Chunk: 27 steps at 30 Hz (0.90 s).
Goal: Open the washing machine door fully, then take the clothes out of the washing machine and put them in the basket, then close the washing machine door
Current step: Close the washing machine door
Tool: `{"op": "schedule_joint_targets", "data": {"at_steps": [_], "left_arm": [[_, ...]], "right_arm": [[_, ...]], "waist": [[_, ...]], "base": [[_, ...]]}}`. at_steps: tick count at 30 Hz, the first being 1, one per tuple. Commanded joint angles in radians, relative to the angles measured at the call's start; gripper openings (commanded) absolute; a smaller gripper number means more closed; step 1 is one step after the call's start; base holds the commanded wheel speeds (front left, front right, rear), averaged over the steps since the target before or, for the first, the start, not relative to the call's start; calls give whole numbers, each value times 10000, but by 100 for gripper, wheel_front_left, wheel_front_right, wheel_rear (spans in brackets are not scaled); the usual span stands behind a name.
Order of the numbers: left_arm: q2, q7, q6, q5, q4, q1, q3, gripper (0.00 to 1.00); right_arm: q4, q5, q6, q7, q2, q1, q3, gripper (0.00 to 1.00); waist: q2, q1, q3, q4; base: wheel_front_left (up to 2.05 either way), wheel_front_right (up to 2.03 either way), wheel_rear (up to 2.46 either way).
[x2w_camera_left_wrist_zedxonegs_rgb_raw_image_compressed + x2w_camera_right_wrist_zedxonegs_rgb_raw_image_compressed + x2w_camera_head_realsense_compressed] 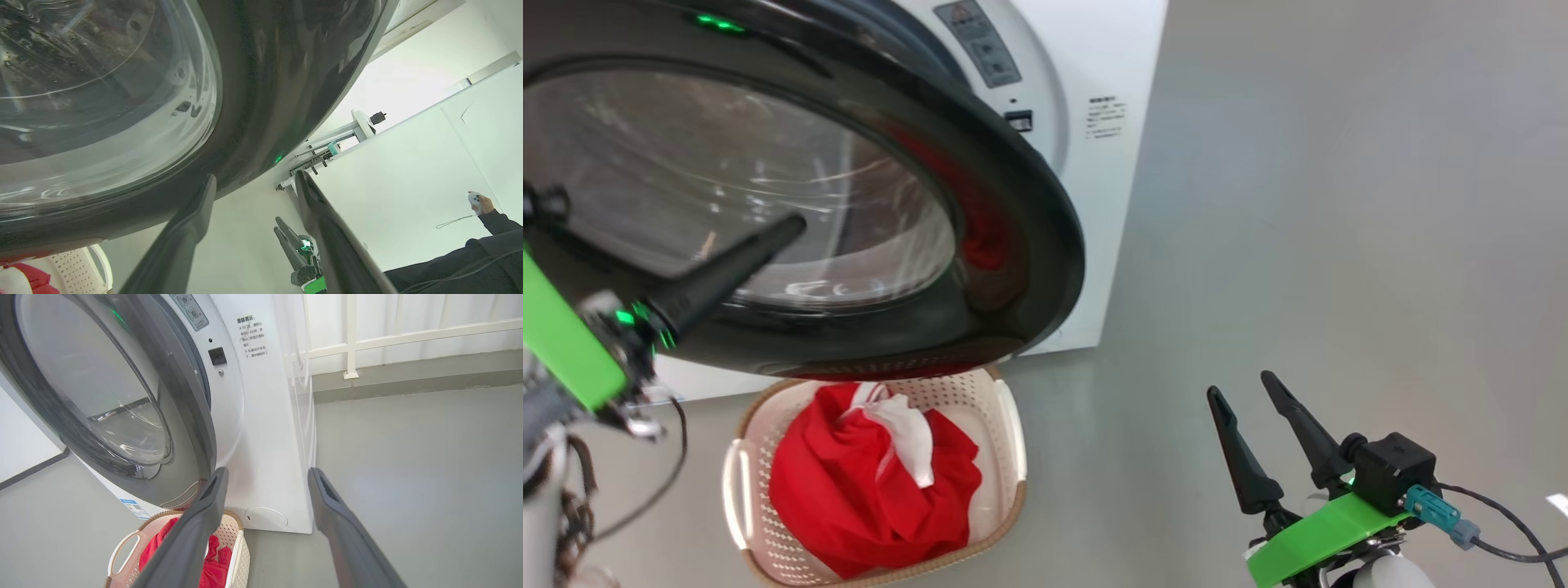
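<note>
The washing machine door (1021, 245), with its black rim and glass bowl, stands ajar off the white washing machine (265, 437) and overhangs the basket (1005, 433). Red clothes (866, 490) with a white piece lie in that cream basket. My left gripper (255, 177) is open just below the door's rim (265, 102), with nothing between its fingers; one finger (735, 265) lies across the glass in the head view. My right gripper (1243, 388) is open and empty to the right of the basket, over the floor. Its wrist view shows the door (102, 396), the basket (122, 547) and the clothes (212, 571).
Grey floor (1339, 245) spreads to the right of the machine. A white railing (408, 335) runs along the far wall. In the left wrist view a person's hand (476, 202) holds a small controller, a dark sleeve below it, and my right gripper (282, 228) shows too.
</note>
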Motion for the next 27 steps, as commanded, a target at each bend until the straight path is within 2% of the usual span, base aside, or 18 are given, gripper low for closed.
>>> {"op": "schedule_joint_targets", "data": {"at_steps": [1,11,20,27], "left_arm": [[461,-235,-31,68,-381,193,352,100],[409,-1542,-31,101,-612,1863,223,100],[398,-3432,-31,323,-539,3434,62,100],[686,-4889,-31,726,-77,4248,-556,100]], "right_arm": [[-184,-35,16,-48,-114,-107,228,100],[-102,57,16,-48,-334,38,305,100],[-15,150,16,-48,-500,137,407,100],[58,230,16,-48,-595,202,469,100]], "waist": [[0,0,-255,299],[0,0,-516,907],[0,0,-694,1263],[0,0,-821,1325]], "base": [[0,0,0],[0,0,0],[0,0,0],[0,0,0]]}}
